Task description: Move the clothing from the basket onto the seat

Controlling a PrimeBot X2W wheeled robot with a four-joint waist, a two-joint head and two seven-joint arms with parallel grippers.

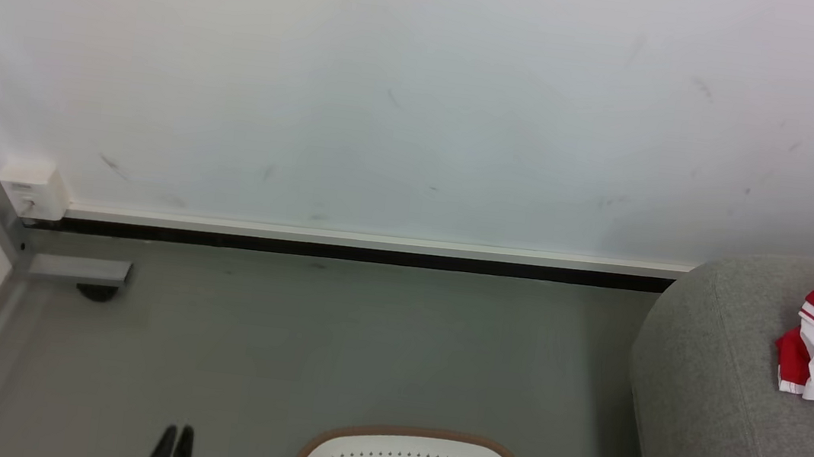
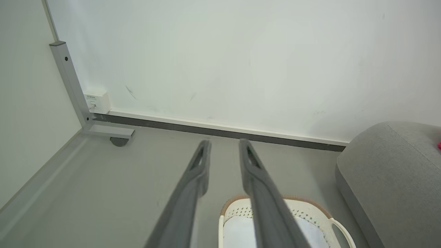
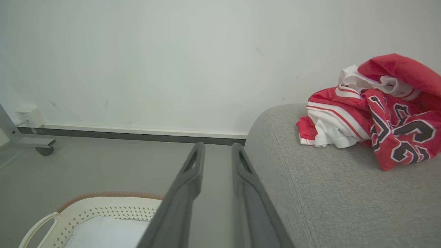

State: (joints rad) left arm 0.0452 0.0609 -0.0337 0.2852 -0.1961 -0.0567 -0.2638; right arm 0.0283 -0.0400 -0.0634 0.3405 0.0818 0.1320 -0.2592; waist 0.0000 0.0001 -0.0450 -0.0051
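Left gripper, two long dark fingers: slightly apart, empty, over the grey floor beside the rounded white perforated plastic basket with brown rim. Right gripper: likewise parted, holding nothing, between basket and big grey woven upholstered seat. Crumpled red-and-white sports clothing with black numerals: heaped on the seat, well apart from both grippers.

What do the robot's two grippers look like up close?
The left gripper and right gripper look alike. Each has two long, slim, dark grey fingers with a matt finish, narrowing to rounded tips. Near each tip is a narrow, elongated cut-out. I can see no cables or markings on them.
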